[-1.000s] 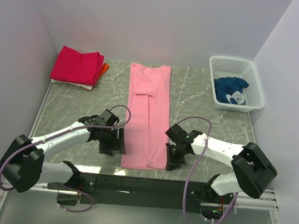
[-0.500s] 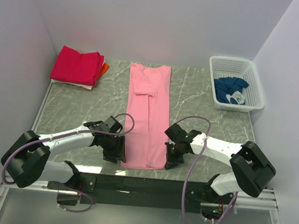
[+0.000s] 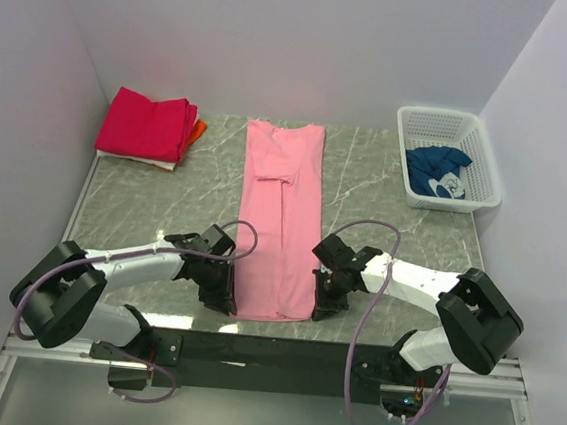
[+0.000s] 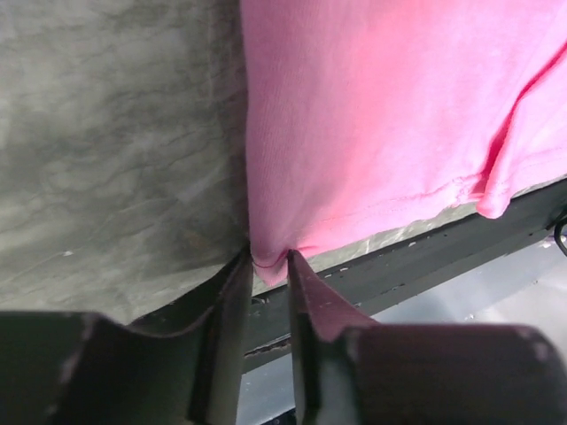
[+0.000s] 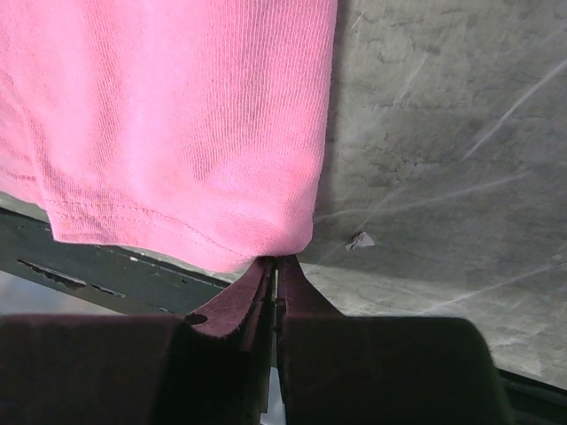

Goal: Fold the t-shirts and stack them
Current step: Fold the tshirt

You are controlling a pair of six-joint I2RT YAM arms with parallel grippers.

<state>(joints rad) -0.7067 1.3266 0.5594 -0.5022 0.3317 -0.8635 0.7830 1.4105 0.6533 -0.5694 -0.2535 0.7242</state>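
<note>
1. Pink t-shirt: folded into a narrow strip lying flat in the middle of the desk. Its long axis runs from the near edge to the far edge. The hem end points to the near edge, and the end with the folded-in sleeves points to the far edge. The hem stops just short of the near edge.
2. Left tool: sits at the near-left corner of the strip. In the left wrist view its fingers are drawn almost together, with the hem corner of the pink t-shirt pinched between the tips.
3. Right tool: sits at the near-right corner of the strip. In the right wrist view its fingers are pressed together, nipping the very corner of the hem.
4. Red t-shirt: folded, on top of a pile in the far-left corner.
5. Orange t-shirt: only an edge shows, under the right side of the red one.
6. Basket: white mesh, in the far-right corner.
7. Blue t-shirt: dark with white print, crumpled inside the basket.
</note>
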